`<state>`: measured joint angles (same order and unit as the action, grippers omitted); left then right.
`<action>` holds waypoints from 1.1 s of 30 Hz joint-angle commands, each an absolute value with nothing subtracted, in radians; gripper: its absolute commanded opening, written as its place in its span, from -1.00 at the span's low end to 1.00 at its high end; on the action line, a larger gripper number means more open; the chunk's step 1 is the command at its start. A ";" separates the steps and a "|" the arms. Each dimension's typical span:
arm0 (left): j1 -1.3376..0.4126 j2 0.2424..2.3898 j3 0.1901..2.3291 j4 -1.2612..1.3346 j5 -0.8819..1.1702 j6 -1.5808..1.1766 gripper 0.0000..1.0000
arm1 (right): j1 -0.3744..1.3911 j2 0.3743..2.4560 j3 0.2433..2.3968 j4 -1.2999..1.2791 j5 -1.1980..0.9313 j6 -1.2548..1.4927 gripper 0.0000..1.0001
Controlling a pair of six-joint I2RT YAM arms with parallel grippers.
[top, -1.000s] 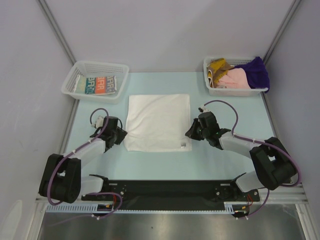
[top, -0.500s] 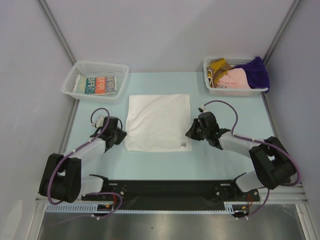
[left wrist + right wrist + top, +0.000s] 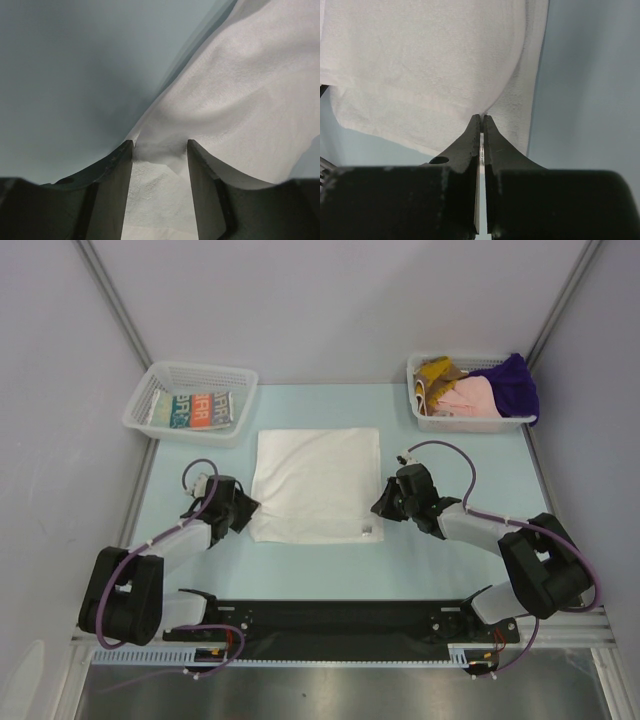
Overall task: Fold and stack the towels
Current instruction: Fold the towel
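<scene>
A white towel (image 3: 315, 480) lies spread flat in the middle of the table. At its left near edge sits my left gripper (image 3: 243, 508). In the left wrist view that gripper (image 3: 160, 145) is open, and a bunched fold of the towel (image 3: 240, 90) lies loose between its fingers. My right gripper (image 3: 384, 503) is at the towel's right edge. In the right wrist view it (image 3: 482, 118) is shut on the towel's (image 3: 420, 60) hem, which lifts slightly at the pinch.
A white mesh basket (image 3: 160, 388) at the back left holds a folded orange-teal-white print towel (image 3: 200, 410). A second basket (image 3: 470, 423) at the back right holds crumpled mustard (image 3: 436, 370), pink (image 3: 470, 395) and purple (image 3: 512, 380) towels. Grey walls enclose the table.
My left gripper's jaws have widened and it has nudged slightly towards the towel's left near edge. The right gripper keeps its hold and has not moved.
</scene>
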<state>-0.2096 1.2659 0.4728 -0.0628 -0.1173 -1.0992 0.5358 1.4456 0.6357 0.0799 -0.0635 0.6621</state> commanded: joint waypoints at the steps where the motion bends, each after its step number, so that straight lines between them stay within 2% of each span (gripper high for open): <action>1: -0.199 1.264 0.448 0.026 -0.074 -1.149 0.09 | 0.541 1.431 0.630 0.100 -0.043 0.663 -1.00; 8: -0.193 1.250 0.430 0.028 -0.084 -1.163 0.08 | 0.541 1.430 0.627 0.103 -0.044 0.663 -1.00; 15: -0.179 1.238 0.443 0.008 -0.113 -1.141 -0.32 | 0.541 1.417 0.621 0.098 -0.038 0.661 -1.00; 20: -0.176 1.233 0.453 -0.026 -0.133 -1.120 -0.31 | 0.541 1.408 0.618 0.092 -0.034 0.657 -1.00; 28: -0.163 1.233 0.454 -0.026 -0.132 -1.095 -0.18 | 0.534 1.402 0.615 0.087 -0.035 0.655 -1.00; 33: -0.163 1.236 0.460 -0.025 -0.135 -1.092 -0.19 | 0.535 1.399 0.614 0.087 -0.034 0.655 -1.00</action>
<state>-0.1734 1.2556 0.4374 -0.0269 -0.1104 -1.1156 0.5350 1.4265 0.6193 0.0780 -0.0563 0.6617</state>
